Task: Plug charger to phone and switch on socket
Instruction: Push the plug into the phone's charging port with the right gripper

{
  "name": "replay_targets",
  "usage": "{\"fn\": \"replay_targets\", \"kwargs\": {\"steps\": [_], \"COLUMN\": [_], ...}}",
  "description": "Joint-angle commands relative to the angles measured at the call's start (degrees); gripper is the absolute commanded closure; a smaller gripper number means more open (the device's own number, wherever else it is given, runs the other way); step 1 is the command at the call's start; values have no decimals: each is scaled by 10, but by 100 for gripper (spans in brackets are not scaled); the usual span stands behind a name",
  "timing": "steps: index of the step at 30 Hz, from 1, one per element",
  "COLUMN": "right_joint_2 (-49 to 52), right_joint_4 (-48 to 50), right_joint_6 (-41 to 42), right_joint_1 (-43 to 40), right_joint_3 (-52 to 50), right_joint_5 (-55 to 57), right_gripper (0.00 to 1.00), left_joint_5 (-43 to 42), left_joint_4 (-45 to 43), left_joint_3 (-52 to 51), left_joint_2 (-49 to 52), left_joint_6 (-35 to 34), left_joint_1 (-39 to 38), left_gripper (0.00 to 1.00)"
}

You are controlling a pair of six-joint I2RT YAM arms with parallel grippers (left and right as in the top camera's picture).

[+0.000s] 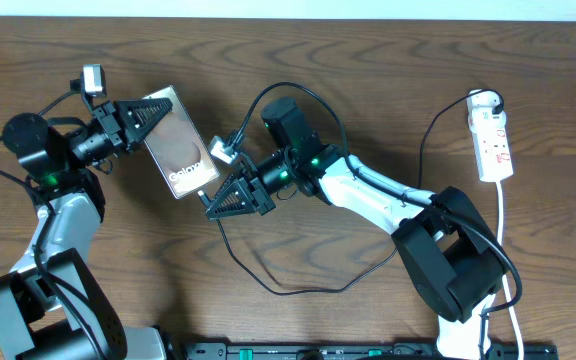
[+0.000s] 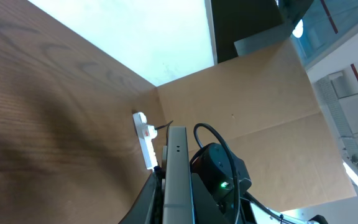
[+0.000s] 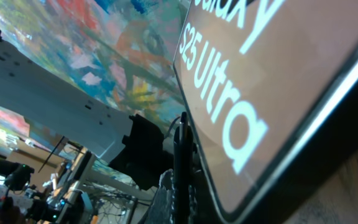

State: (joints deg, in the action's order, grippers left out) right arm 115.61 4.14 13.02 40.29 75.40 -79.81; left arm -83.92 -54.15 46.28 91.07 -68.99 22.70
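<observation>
1. You have a wooden table (image 1: 368,60) under everything. It is dark brown with strong wavy grain.
2. Along its near edge in the overhead view you will see a black rail (image 1: 368,351) with small green marks.
3. A pale strip (image 1: 468,8) runs along the far edge.
4. From the left wrist, a brown cardboard panel (image 2: 260,106) stands beyond the table, with a white surface (image 2: 148,31) beside it.
5. From the right wrist you see a painted surface (image 3: 104,43) — reds, blues, yellows — with a white beam (image 3: 55,106) across it.
</observation>
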Motion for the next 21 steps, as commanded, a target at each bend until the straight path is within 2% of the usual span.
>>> {"fn": "replay_targets", "kwargs": {"steps": [1, 17, 21], "right_joint_2": [-9, -9, -7], "right_joint_4": [2, 30, 29], "right_joint_6": [3, 15, -5], "right_joint_1": [-2, -2, -3], "right_joint_3": [9, 9, 7], "right_joint_5": [2, -3, -6], "right_gripper": [99, 99, 99], "left_joint_5": [-11, -11, -11], "left_joint_4": [-6, -6, -7], "left_joint_3": [6, 6, 6], "left_joint_2": [-10, -10, -10], "left_joint_6": [-3, -7, -7], "left_joint_1": [-1, -1, -1], "left_gripper": [93, 93, 92]}}
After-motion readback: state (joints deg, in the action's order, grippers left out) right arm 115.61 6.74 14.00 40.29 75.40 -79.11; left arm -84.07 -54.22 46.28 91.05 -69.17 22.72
